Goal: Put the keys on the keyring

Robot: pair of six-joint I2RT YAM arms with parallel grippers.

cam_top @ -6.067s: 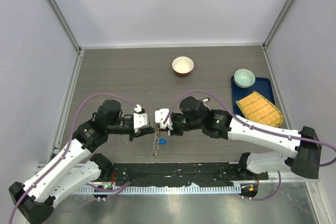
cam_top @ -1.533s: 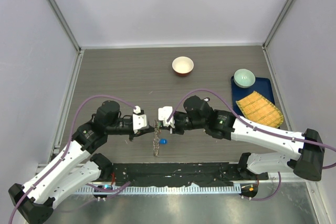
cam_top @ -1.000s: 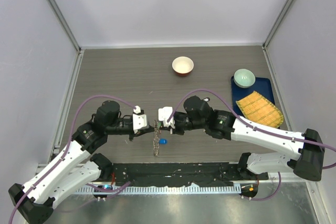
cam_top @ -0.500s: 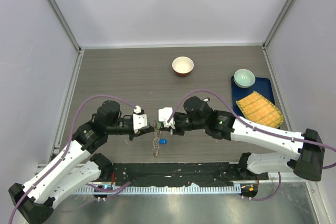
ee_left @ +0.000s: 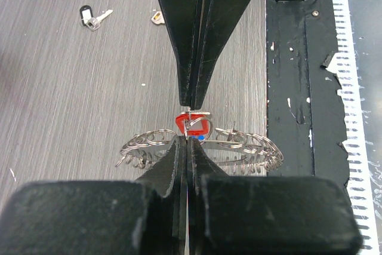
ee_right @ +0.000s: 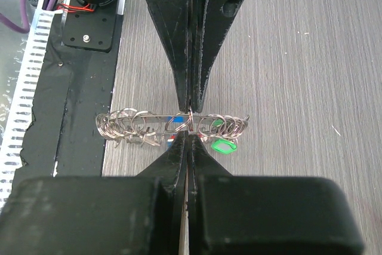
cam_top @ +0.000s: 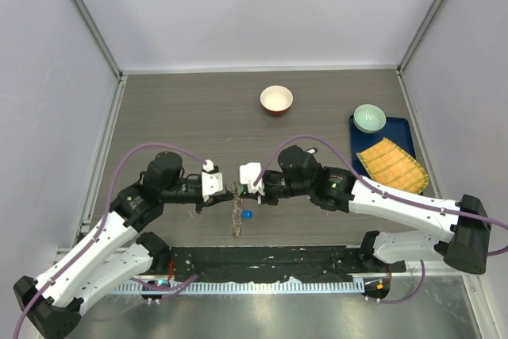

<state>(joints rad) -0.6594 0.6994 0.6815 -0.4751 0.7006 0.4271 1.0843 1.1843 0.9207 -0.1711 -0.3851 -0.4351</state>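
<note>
The keyring (cam_top: 236, 216) stands on edge between both arms, a thin grey ring fringed with small silver rings (ee_left: 239, 147) (ee_right: 128, 125). My left gripper (cam_top: 232, 190) (ee_left: 188, 139) is shut on one of its small rings. Tip to tip with it, my right gripper (cam_top: 240, 190) (ee_right: 188, 136) is shut on the red key (ee_left: 194, 125). A green key (ee_right: 224, 146) and a blue key (cam_top: 247, 214) hang at the ring. In the left wrist view a black key (ee_left: 91, 18) and a yellow key (ee_left: 157, 18) lie loose on the table.
A red-and-cream bowl (cam_top: 276, 100) sits at the back centre. At the right, a blue tray (cam_top: 405, 131) carries a pale green bowl (cam_top: 369, 117) and a yellow mat (cam_top: 391, 163). A black strip (cam_top: 262, 260) borders the near table edge.
Over the last second nothing visibly moves. Since the oldest frame the right arm has shifted slightly to the right, still tip to tip with the left gripper.
</note>
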